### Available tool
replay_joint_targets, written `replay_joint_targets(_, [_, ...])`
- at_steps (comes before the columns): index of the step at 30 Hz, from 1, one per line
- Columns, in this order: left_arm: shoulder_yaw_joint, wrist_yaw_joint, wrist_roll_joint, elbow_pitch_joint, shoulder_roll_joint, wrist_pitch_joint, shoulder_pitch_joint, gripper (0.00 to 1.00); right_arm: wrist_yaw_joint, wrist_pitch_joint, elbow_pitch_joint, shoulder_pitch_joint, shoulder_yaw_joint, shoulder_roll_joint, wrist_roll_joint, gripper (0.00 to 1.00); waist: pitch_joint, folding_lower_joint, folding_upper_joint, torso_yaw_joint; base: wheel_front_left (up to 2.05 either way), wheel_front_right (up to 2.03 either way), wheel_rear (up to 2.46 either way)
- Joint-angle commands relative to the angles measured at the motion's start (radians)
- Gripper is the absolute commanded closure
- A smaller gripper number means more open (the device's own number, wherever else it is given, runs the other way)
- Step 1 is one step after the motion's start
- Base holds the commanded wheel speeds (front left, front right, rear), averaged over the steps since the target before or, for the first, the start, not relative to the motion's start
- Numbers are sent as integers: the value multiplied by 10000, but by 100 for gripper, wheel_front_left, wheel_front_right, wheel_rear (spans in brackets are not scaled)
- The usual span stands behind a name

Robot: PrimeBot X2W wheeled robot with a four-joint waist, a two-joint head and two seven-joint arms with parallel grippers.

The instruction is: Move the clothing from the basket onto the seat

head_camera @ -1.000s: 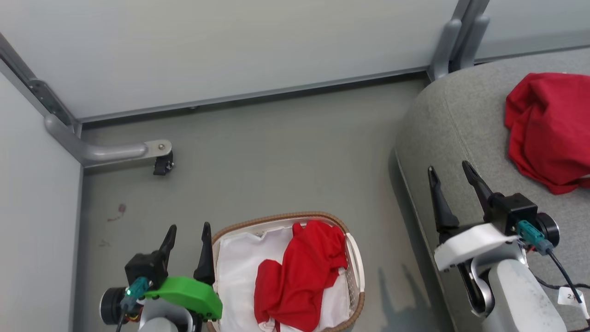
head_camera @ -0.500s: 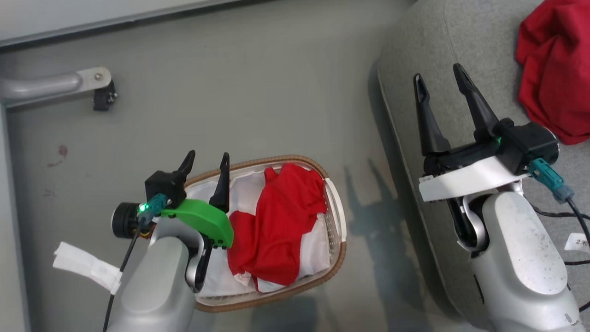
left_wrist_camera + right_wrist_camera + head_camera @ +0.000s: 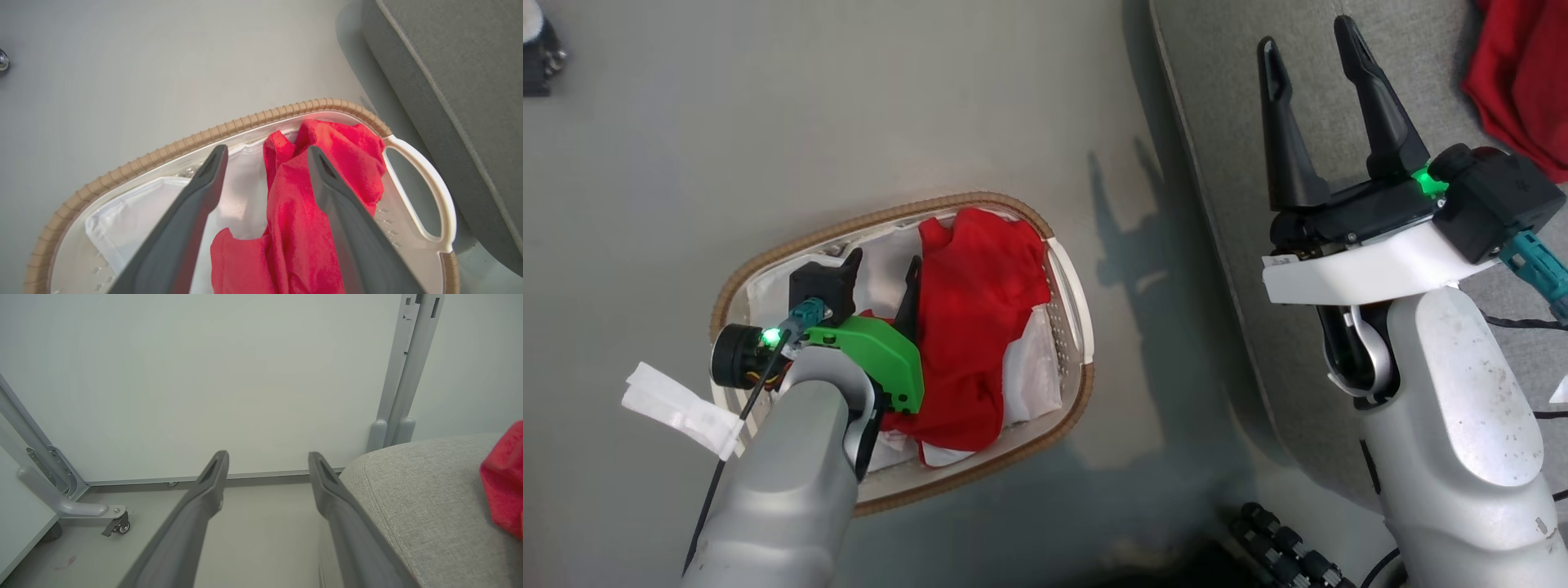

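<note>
While the left gripper point(image 3: 885, 269) hangs spread above clothing point(image 3: 980, 310) (inside the basket point(image 3: 1075, 302)), the right gripper point(image 3: 1305, 39) gapes empty at two o'clock.

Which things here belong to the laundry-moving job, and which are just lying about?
Job: basket; red clothing inside it; grey seat; red clothing on it.
Lying about: wall panel; wheeled panel foot; floor stain.

Bright red clothing point(image 3: 976, 318) lies in a white basket point(image 3: 1072, 302) with brown rim; grey seat point(image 3: 1217, 106).
</note>
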Motion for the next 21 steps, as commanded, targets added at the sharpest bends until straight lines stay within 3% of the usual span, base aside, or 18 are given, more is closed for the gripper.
replay_joint_targets(1, [-32, -64, 5, 229, 141, -4, -270, 0, -14, -3, -99, -118, 5, -20, 77, 0, 816, -1, 0, -613, 0, 0, 0])
replay_joint_targets(13, [-1011, -64, -1183, 1729, 365, 90, -1039, 0, -14, -3, -310, -138, -10, -20, 202, 0, 1661, -1, 0, -1051, 0, 0, 0])
replay_joint_targets(21, [-2003, -66, -2023, 2085, 385, 810, -1218, 0, -14, -4, -203, -99, 85, -20, 355, 0, 1777, -1, 0, -1074, 0, 0, 0])
